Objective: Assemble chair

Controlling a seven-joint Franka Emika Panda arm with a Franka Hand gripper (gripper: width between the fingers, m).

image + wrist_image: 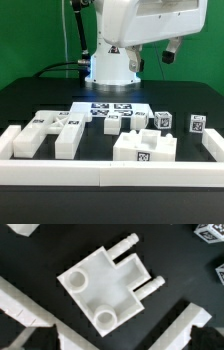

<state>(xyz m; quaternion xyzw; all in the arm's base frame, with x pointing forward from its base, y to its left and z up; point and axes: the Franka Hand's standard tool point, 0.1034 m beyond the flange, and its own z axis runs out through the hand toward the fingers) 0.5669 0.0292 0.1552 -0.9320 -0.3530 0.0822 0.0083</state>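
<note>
Descent is turning on one relation: the chair panel point(105, 285) is lying flat on the black table point(170, 246) straight beneath the gripper point(171, 50), filling the middle of the wrist view. The gripper is hanging high over the table, its jaws spread wide with nothing between them. The panel's long axis is running slantwise to the wrist camera's frame, so a turn of the wrist is probably being called for before the jaws can straddle it squarely. The panel is showing as a plain white slab, with two round sockets at one end and two short pegs flanking a tab at the other. A tagged cube point(221, 272) is sitting well off to its side.
</note>
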